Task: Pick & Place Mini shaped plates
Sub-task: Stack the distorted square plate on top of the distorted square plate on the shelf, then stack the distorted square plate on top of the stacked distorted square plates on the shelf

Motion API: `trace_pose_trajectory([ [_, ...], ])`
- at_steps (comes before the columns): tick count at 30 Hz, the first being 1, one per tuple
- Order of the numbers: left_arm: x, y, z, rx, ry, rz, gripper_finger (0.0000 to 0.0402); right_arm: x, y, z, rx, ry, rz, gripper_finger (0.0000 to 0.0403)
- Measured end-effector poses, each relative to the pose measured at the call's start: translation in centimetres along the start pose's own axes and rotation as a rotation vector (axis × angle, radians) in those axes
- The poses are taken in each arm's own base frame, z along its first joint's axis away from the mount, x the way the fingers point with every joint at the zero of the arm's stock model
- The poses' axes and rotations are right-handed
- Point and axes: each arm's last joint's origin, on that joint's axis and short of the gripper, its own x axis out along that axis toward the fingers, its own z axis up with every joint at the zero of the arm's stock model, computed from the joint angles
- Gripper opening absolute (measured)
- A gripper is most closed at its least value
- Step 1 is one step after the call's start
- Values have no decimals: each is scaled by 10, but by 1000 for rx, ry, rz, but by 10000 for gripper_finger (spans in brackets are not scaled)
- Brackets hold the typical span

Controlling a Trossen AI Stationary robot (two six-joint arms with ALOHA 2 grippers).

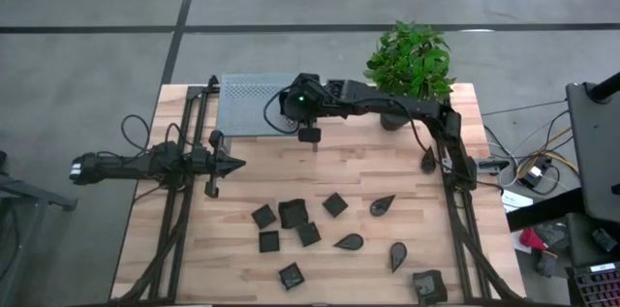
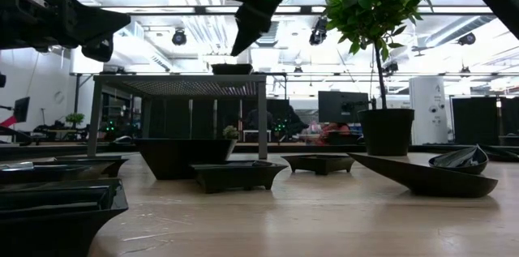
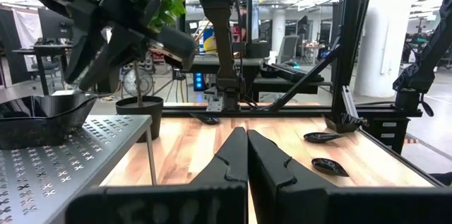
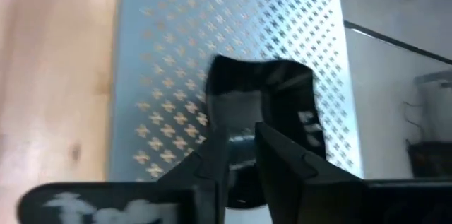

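Ten or so mini shaped plates [image 1: 308,233] lie scattered on the near half of the wooden table [image 1: 368,176], some square, some teardrop shaped; one square plate [image 1: 429,286] sits close to the table's front right corner. One more square dish [image 4: 261,104] rests on the perforated metal shelf [image 1: 247,104] at the table's back edge, and the low view shows it on top of that raised rack.

Above that shelf the right pincer [image 4: 240,155] hangs with its dark fingers [image 4: 282,164] a narrow gap apart, parted and gripping nothing; the dish lies just beyond the tips, though whether they touch its rim is hard to tell from the wrist view. The right arm reaches in past a potted plant [image 1: 411,63] standing at the back of the table.

At the left edge of the table, the left pincer [image 3: 246,155] waits clenched, fingers pressed together, well apart from the plates.
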Motion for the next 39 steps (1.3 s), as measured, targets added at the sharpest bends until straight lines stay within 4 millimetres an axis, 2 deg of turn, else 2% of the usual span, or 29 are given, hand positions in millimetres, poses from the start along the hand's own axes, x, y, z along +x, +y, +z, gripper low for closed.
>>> trace_pose_trajectory([
  [3,0,0,0,0,0,0,0,-2,1,-1,-1,17,-2,91],
  [6,0,0,0,0,0,0,0,-13,10,5,20,-38,105,106],
  [10,0,0,0,0,0,0,0,-29,30,16,32,-126,248,114],
  [19,0,0,0,0,0,0,0,-40,81,31,8,-165,338,97],
  [23,0,0,0,0,0,0,0,-41,99,31,40,-143,374,87],
  [30,0,0,0,0,0,0,0,-41,145,34,22,-190,431,70],
  [34,0,0,0,0,0,0,0,-34,159,30,33,-209,437,63],
  [39,0,0,0,0,0,0,0,-25,176,19,69,-150,463,59],
])
